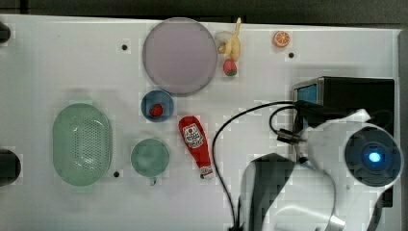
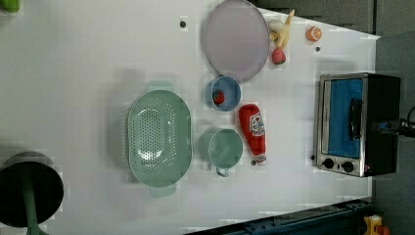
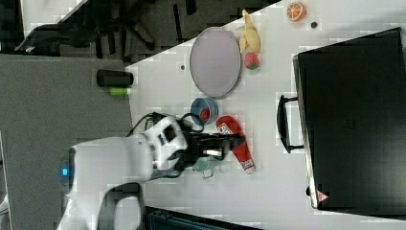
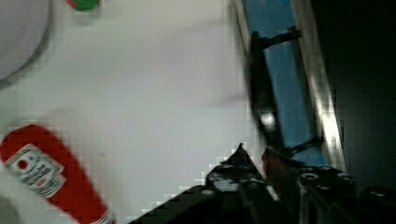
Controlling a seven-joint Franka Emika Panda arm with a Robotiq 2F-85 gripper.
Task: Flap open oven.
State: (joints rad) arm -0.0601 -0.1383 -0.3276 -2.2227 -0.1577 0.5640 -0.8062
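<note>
The oven (image 2: 359,125) is a black box with a silver front frame, standing at the left view's right. Its blue-tinted glass door (image 2: 345,117) looks closed, with the black handle (image 2: 356,119) across it and small knobs (image 2: 337,164) beside the glass. From the top view the white arm covers much of the oven (image 1: 356,91). In the wrist view my gripper (image 4: 257,163) sits right at one end of the handle (image 4: 264,102), in front of the blue glass (image 4: 285,84). From the left view my gripper (image 2: 386,125) reaches over the oven's top toward the handle.
On the white table (image 1: 72,62) lie a red ketchup bottle (image 1: 195,144), a teal mug (image 1: 150,157), a blue bowl (image 1: 157,106), a green colander (image 1: 82,144), a purple plate (image 1: 179,55), toy fruit (image 1: 231,45) and an orange slice (image 1: 281,39). A black cable (image 1: 226,125) loops beside the arm.
</note>
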